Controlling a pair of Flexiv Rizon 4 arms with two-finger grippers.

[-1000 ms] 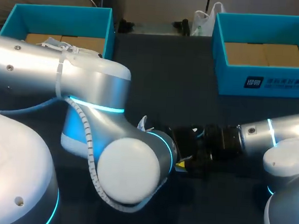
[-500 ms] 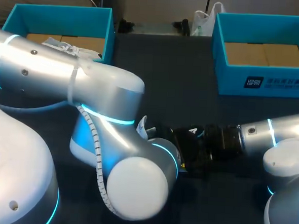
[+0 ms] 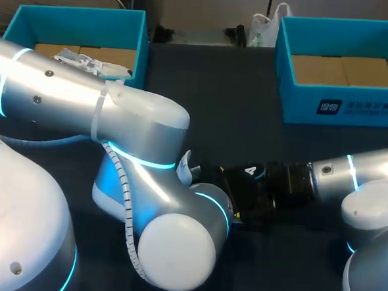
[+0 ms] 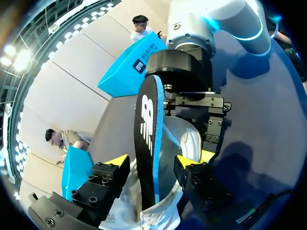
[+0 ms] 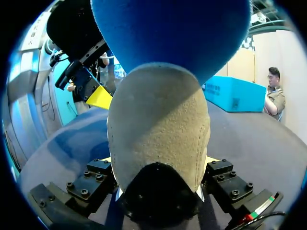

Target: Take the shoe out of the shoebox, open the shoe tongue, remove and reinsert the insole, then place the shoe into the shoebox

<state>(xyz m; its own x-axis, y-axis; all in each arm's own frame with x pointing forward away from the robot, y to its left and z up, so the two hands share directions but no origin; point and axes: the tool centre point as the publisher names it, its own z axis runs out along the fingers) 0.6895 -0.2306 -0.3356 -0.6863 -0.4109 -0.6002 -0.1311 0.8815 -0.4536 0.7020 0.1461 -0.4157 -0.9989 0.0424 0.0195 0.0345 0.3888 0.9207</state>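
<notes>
The shoe (image 5: 158, 143) is out of its box and is held low over the middle of the dark table (image 3: 236, 108), between the two arms. Its tan heel with the black tab is clamped from both sides by the right gripper (image 5: 158, 165). The insole (image 4: 147, 143), black on top with a blue edge and blue underside, stands nearly upright out of the shoe's mouth, with its lower end down inside the shoe. It is flanked by the fingers of the left gripper (image 4: 153, 160), which are set apart on either side of it with a gap showing on each side, so nothing is gripped by that gripper. The step in hand is judged to be the insole work. Whether the insole is on its way out or being fed back in cannot be told from these views. If removal is meant, the left fingers must be closed on the insole and it must be drawn straight up. If reinsertion is meant, it must be pushed down and forward until it lies flat under the tongue, while the heel is kept clamped. Well apart from the shoe, at the far side of the table, one blue box (image 3: 138, 30) stands at the left and another blue box (image 3: 341, 105) at the right. Both are open.
</notes>
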